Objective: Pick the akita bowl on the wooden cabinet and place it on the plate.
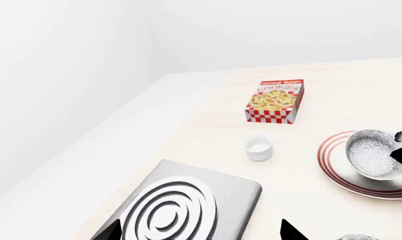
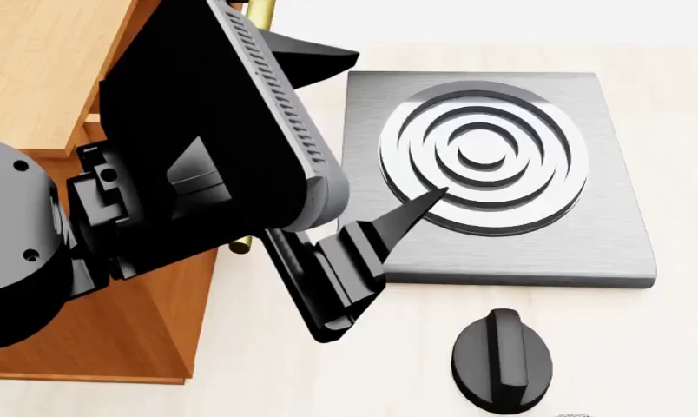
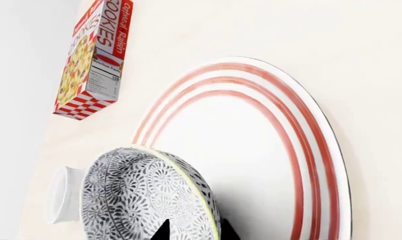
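Left wrist view: pale bench (image 1: 208,130) under a white wall; cookie box (image 1: 275,101), red-and-white checked, upper centre; small plain white cup (image 1: 258,148) below it; brushed-metal hob (image 1: 187,210) with concentric rings at lower centre; plate (image 1: 341,172) with red rings at the right edge, the akita bowl (image 1: 371,152) over it, tilted, with a dark part of the right gripper against its right side. Two dark fingertips (image 1: 291,231) of the left gripper show along the bottom edge, well apart, nothing between them. A second patterned rim is barely visible at the lower right corner. Head view: the left arm fills the left half, the left gripper (image 2: 366,139) spread wide and empty above the hob (image 2: 500,174); wooden cabinet (image 2: 60,78) at upper left, a black knob (image 2: 502,358) at lower centre on the bench (image 2: 674,347). Right wrist view: the plate (image 3: 254,150) takes up centre and right; the akita bowl (image 3: 144,197) at lower left, tipped on its side, its rim pinched between the fingertips of the right gripper (image 3: 191,231), over the plate's near edge; whether it touches the plate cannot be told. Cup (image 3: 62,192) beside the bowl at left, cookie box (image 3: 94,55) at upper left.
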You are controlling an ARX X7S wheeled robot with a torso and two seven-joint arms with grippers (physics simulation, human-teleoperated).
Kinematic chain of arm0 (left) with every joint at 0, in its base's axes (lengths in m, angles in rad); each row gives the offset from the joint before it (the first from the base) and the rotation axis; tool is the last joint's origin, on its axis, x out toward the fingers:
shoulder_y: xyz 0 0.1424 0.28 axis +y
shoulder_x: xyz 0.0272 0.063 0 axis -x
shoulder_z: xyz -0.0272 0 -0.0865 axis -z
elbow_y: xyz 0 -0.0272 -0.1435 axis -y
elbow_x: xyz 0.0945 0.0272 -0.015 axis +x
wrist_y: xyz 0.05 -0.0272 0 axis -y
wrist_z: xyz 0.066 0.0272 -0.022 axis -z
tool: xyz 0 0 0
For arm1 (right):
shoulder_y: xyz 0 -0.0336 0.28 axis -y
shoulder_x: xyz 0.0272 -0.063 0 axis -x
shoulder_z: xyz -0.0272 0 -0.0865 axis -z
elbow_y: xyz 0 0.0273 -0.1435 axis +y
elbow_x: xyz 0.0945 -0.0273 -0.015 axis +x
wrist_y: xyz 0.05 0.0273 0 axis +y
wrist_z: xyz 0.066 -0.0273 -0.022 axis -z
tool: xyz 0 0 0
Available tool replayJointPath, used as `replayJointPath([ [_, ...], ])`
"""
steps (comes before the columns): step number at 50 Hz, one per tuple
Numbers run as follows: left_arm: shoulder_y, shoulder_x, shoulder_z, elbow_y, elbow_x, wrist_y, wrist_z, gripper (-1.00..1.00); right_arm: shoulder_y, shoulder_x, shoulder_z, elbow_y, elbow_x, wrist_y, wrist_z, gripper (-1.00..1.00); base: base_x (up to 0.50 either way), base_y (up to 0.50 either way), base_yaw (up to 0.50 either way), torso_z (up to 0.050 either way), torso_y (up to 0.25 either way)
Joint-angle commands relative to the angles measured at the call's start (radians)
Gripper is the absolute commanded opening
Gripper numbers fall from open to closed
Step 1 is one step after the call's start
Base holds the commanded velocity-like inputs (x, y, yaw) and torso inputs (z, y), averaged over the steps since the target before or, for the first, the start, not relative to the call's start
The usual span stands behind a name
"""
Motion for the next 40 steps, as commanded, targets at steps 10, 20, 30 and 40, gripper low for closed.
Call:
replayJointPath([
  [10,0.003,-0.002,0.001,0.0,0.0,0.0,0.0,1.0,-0.009,0.002,0.0,-0.009,-0.028,-0.002,-0.018,1.0,0.0,0.0,0.0,0.0,0.0],
  [20,0.003,-0.007,-0.001,0.0,0.0,0.0,0.001,1.0,-0.013,0.003,0.003,-0.021,-0.029,-0.002,-0.017,1.0,0.0,0.0,0.0,0.0,0.0],
  [30,0.003,-0.011,-0.003,0.003,-0.002,0.0,-0.002,1.0,-0.034,0.022,0.028,-0.134,-0.037,-0.008,0.025,1.0,0.0,0.0,0.0,0.0,0.0],
  [40,0.011,-0.017,-0.003,0.008,-0.001,0.003,-0.005,1.0,-0.085,0.062,0.104,-0.346,-0.023,-0.016,0.092,1.0,0.0,0.0,0.0,0.0,0.0],
])
